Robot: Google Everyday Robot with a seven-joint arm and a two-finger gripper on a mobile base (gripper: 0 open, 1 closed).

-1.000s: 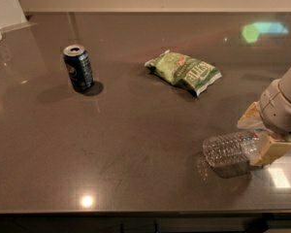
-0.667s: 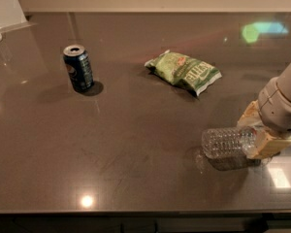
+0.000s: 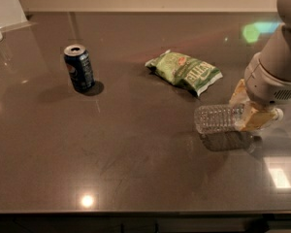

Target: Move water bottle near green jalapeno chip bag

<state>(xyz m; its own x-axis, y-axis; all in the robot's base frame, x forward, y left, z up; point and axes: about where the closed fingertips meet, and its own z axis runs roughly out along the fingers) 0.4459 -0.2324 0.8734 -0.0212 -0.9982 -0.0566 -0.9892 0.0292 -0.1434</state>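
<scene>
I hold the end effector clamped on the water bottle, sideways, apparently just off the bench. Transport step. Next: short carry toward the green jalapeno chip bag, then release.

Warm, dim light from above meets you on the glossy table: glare spots along the front edge, a green glint at back right. At right, the gripper clasps the bottle over its soft shadow.
</scene>
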